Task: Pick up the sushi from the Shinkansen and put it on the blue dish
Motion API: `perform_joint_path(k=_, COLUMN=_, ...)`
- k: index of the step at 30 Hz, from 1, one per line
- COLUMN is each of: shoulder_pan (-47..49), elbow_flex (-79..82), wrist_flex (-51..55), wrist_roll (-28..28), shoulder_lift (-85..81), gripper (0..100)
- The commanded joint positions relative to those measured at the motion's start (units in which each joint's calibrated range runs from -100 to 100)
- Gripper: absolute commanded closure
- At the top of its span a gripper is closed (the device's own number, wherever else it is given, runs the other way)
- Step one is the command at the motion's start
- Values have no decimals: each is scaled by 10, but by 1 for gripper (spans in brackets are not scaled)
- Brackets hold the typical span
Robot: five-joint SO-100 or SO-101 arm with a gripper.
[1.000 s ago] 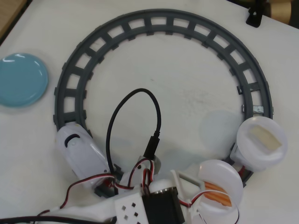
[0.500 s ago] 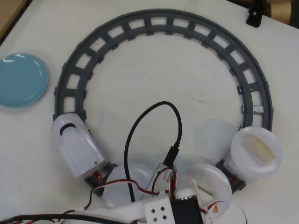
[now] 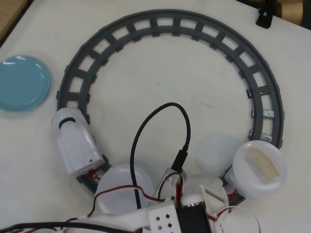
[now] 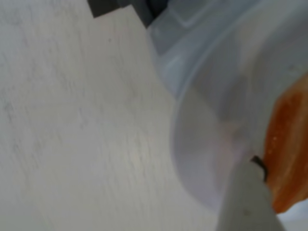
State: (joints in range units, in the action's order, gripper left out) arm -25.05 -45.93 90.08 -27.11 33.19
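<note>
Overhead view: Shinkansen (image 3: 75, 143) on grey track (image 3: 167, 22), blue dish (image 3: 22, 82) far left, arm (image 3: 184, 213) hides sushi, wrist view: sushi (image 4: 288, 154) on white plate (image 4: 211, 144), touching gripper finger (image 4: 248, 202), jaw state unreadable.

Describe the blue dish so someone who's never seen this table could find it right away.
In the overhead view, start at the grey ring of track that fills most of the white table. Look outside the ring, toward the left edge of the picture: the blue dish lies there alone. It is the only glossy light-blue round; the train's plates are white.
</note>
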Motion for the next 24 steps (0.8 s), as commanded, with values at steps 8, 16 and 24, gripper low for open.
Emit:
perform_joint_path(k=8, shoulder_pan=4, elbow_flex=44, wrist_flex=1, wrist_roll=-2, shoulder_lift=-6, gripper=66)
perform_joint_path(k=16, shoulder_pan=4, elbow_flex=51, wrist_flex=1, wrist_roll=-3, shoulder_lift=-6, gripper=68)
perform_joint_path(k=24, shoulder_pan=5, elbow_flex=53, wrist_flex=48, wrist_roll=-4, shoulder_lift=-11, gripper=91)
